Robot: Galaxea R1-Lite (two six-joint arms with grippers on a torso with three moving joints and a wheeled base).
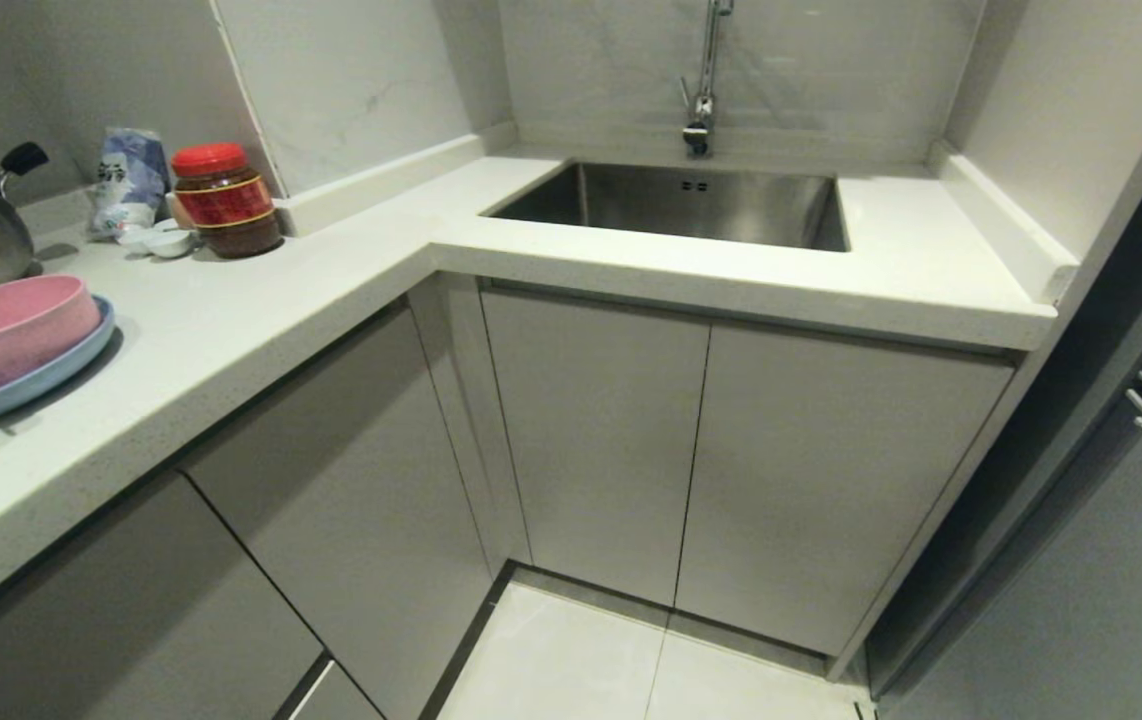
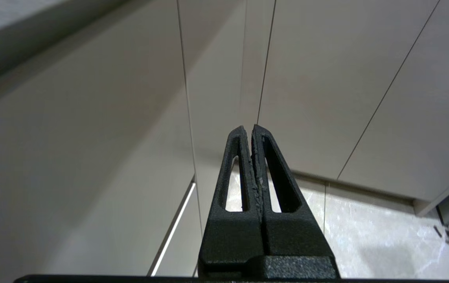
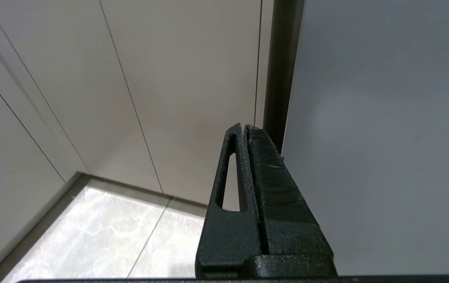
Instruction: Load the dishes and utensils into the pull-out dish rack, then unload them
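the left end effector is clenched with its fingers pressed together, grasping nothing, pointing at pale cabinet doors above the floor. the right end effector is likewise clenched and empty, near a dark gap beside a grey panel. neither shows in the head view. the pink bowl sits upright in the light blue plate at the worktop's far left edge, the plate's long axis running partly out of view.

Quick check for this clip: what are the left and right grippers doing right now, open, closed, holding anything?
Left gripper: closed, holding nothing, pointed at the cabinet doors.
Right gripper: closed, holding nothing, low by the cabinets.
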